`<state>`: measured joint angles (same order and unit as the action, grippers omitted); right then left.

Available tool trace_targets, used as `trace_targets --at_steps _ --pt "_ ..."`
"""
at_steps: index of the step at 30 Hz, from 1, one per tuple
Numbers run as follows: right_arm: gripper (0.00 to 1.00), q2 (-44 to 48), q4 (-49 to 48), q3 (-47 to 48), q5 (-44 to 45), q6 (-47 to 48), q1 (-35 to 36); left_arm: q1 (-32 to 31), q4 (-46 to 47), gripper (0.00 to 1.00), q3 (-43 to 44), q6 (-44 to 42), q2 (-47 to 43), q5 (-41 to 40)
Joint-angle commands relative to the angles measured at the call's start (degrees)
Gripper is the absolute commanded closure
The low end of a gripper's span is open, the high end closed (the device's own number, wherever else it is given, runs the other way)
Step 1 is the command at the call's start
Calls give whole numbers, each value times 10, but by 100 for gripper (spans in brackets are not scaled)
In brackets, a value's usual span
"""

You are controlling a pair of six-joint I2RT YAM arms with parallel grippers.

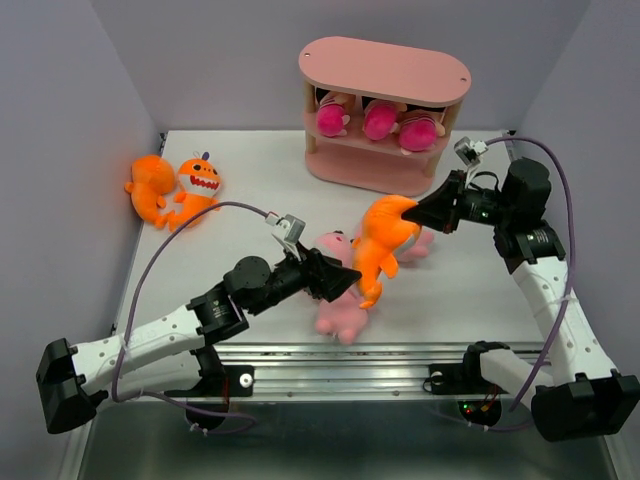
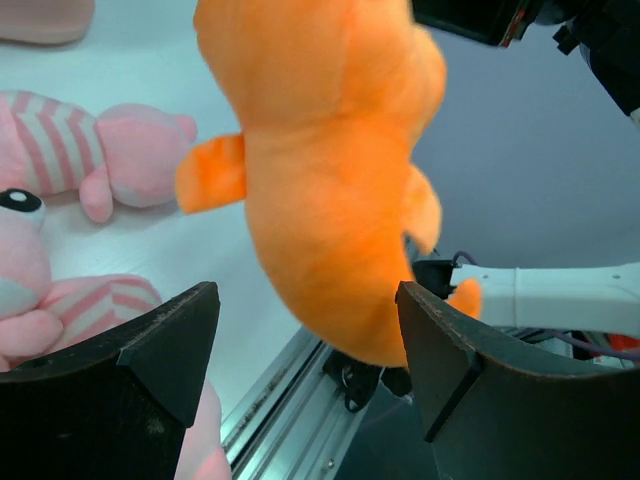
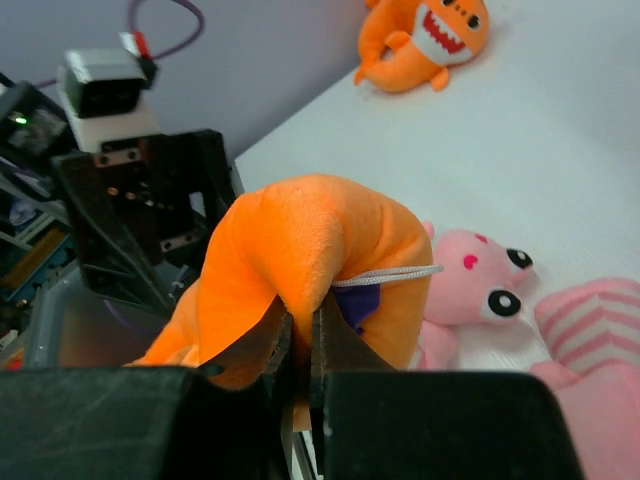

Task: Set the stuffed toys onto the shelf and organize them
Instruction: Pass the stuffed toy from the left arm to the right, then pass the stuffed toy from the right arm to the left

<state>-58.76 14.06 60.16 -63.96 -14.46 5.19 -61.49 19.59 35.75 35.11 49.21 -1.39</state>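
Orange monster (image 1: 385, 245) is off the counter (image 1: 250, 180), hanging mid-air in front of the shelf (image 1: 385, 65). Right jaws clamped on a fold of plush at its upper end. Left jaws wide apart, flanking its lower body, no grip. Pink pig (image 1: 340, 305) lies on the counter below, second pig (image 2: 110, 160) nearby. Two more orange monsters (image 1: 175, 185) far left. Three dolls (image 1: 378, 120) on the shelf's middle tier.

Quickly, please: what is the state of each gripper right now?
Left gripper: open, gripping nothing.
Right gripper: closed on the orange monster toy.
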Motion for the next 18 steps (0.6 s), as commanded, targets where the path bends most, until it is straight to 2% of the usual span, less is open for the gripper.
trace_targets --at_steps 1,8,13,18 --pt "99 24 -211 -9 -71 -122 -4 22 85 18 -35 57 -18 82" --pt "99 22 -320 -35 -59 -179 -4 32 173 18 -68 83 -28 157" --pt "99 22 -454 -79 -51 -257 -4 32 189 19 -57 91 -24 172" --pt "99 19 -507 -94 -46 -290 -4 32 201 23 -37 94 3 187"
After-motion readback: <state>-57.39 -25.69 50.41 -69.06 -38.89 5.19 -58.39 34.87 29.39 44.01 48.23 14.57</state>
